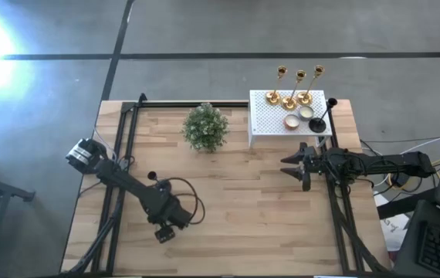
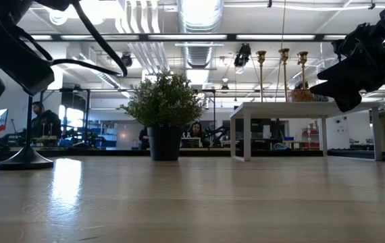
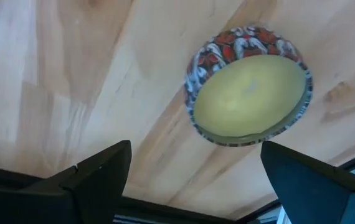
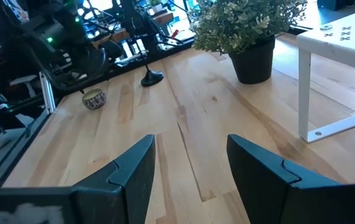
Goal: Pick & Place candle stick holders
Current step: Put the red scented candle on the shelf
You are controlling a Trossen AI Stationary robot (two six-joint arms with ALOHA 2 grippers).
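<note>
You see three slim gold candle stick holders and one black holder standing on the white perforated box, another black holder standing on the wooden table, your right gripper released just beside the box, and your left gripper spread over a patterned candle tin.

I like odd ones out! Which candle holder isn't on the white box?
The black holder alone on the table; three gold ones and another black one stand on the box.

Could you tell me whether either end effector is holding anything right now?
Nothing is held: the left end effector and right end effector are both open, the left one over a patterned candle tin.
</note>
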